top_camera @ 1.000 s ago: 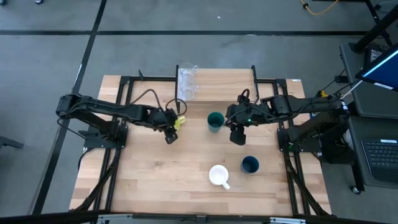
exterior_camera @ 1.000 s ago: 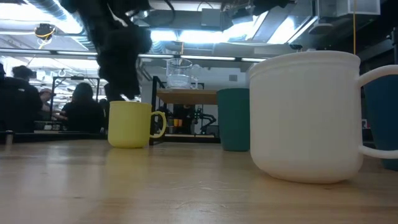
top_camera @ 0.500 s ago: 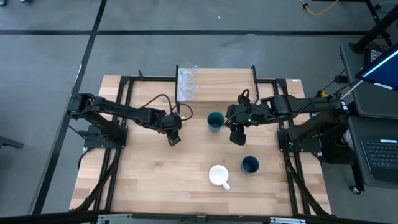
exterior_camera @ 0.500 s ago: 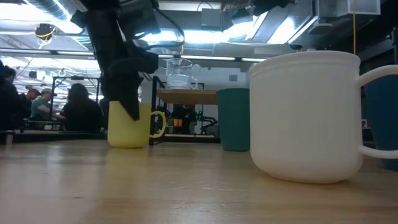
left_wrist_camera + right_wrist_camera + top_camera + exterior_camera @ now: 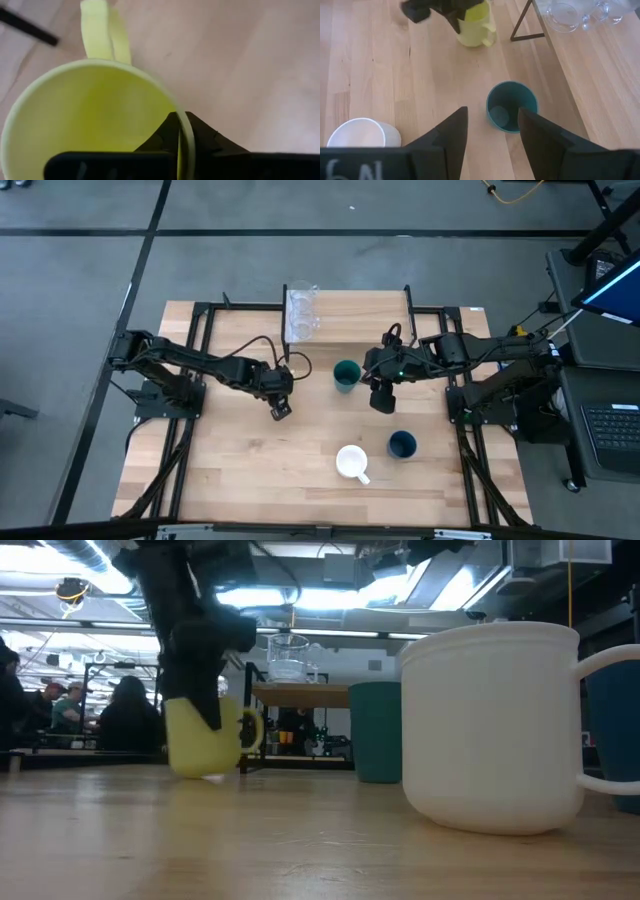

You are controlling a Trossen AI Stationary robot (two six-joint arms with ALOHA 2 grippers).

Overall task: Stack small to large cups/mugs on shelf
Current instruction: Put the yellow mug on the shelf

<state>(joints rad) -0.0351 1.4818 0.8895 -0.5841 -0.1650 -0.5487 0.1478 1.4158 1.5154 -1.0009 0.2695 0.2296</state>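
Observation:
The yellow mug (image 5: pixel 203 739) is near the table's middle left, tilted, with my left gripper (image 5: pixel 179 131) shut on its rim; in the high view the left gripper (image 5: pixel 281 383) covers it. My right gripper (image 5: pixel 492 111) hovers open above the teal-green cup (image 5: pixel 511 106), touching nothing. That cup (image 5: pixel 346 374) stands upright on its base at the table's centre. The white mug (image 5: pixel 352 462) and the dark blue cup (image 5: pixel 402 444) stand nearer the front. Two clear glasses (image 5: pixel 302 313) stand on the shelf (image 5: pixel 300 695) at the far edge. My left gripper holds the yellow mug by its rim (image 5: pixel 183 122), about a quarter turn round from the handle (image 5: pixel 102 32). One finger is inside the mug and one outside. The fingers (image 5: pixel 210 710) come from above, pointing down. The mug is tilted; I cannot tell whether its base is off the table.
Black frame rails (image 5: pixel 200 340) run along both sides of the table. The shelf's black leg (image 5: pixel 520 22) stands just beyond the yellow mug. Bare wood (image 5: pixel 260 470) lies at the front left. People show in the room behind (image 5: pixel 125 710).
My left gripper has come down from above the yellow mug onto it and taken hold of its rim. The mug, upright before, now stands tilted and has shifted a little toward the table's left.

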